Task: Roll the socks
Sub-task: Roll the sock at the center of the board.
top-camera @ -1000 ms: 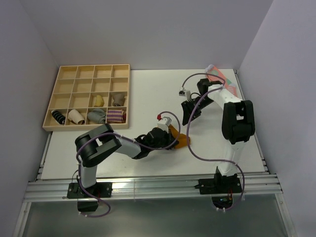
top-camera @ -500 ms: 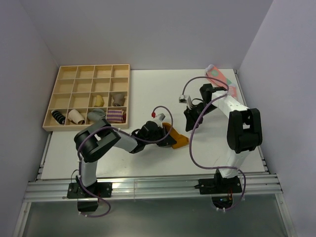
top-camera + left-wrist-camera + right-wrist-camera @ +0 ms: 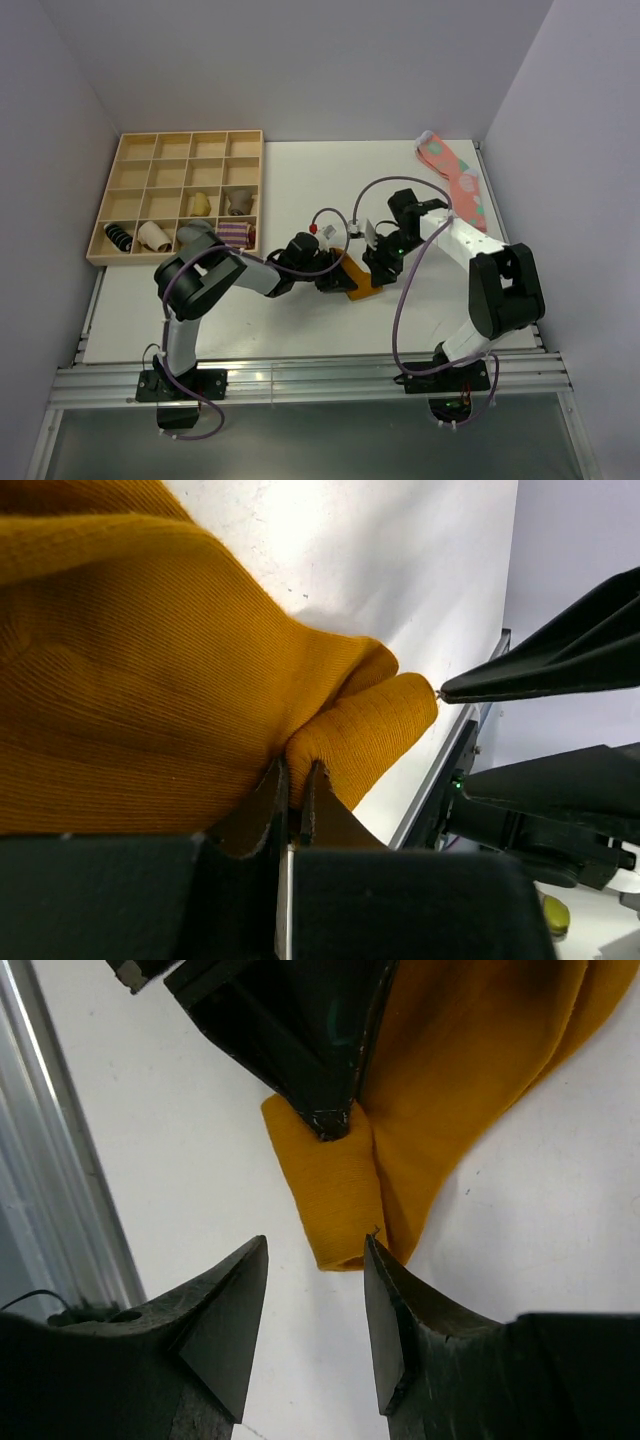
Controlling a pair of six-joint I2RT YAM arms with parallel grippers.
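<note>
White tabletop [image 3: 300, 190] bears the mustard sock [image 3: 460, 1060], folded tip pinched tight by the left gripper [image 3: 293, 780], seemingly presenting it to the partly open right gripper [image 3: 312, 1255].

Overhead rear view; both wrist cameras close on the sock [image 3: 150, 680]

Mustard-orange knit ankle sock [image 3: 362, 280] lies mid-table on the white table [image 3: 300, 180], a bit toward the near edge. My left gripper [image 3: 293, 780] sits at its left, with a fold of it caught between the fingers. My right gripper [image 3: 315, 1242] is just right of the sock, that fold's end just beyond its tips. Far left is the compartmented wooden tray [image 3: 170, 257], with rolled sock bundles [image 3: 195, 235] in its two nearest rows. In the far right corner is the pink spotted sock [image 3: 455, 170].
</note>
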